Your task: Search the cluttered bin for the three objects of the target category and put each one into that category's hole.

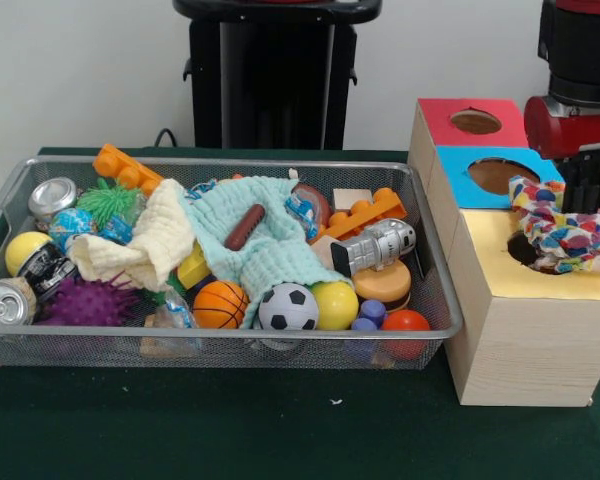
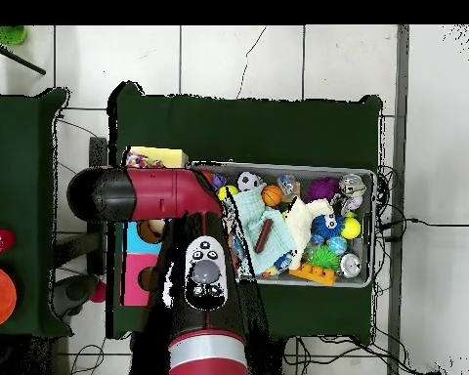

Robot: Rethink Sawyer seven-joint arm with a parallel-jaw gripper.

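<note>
The silver wire-mesh bin [image 1: 435,300] is full of toys and also shows in the overhead view [image 2: 367,176]. A multicolour patterned cloth [image 1: 570,238] lies scrunched on the yellow-topped box [image 1: 500,270], draped over its round hole [image 1: 523,250], which shows as a dark sliver at the cloth's left. One end of the cloth rises toward my gripper [image 1: 586,190], which hangs just behind and above it. In the overhead view the cloth [image 2: 139,156] sits on the yellow box [image 2: 170,156] and my arm hides the gripper. A small blue, white and red patterned piece [image 1: 302,212] lies in the bin beside the mint-green cloth [image 1: 270,250].
The blue-topped box [image 1: 458,180] and the red-topped box [image 1: 435,120] stand behind the yellow one. The bin holds a pale-yellow cloth [image 1: 145,245], balls, cans, orange bricks and a toy robot [image 1: 375,245]. The robot's black pedestal [image 1: 270,75] stands behind the table.
</note>
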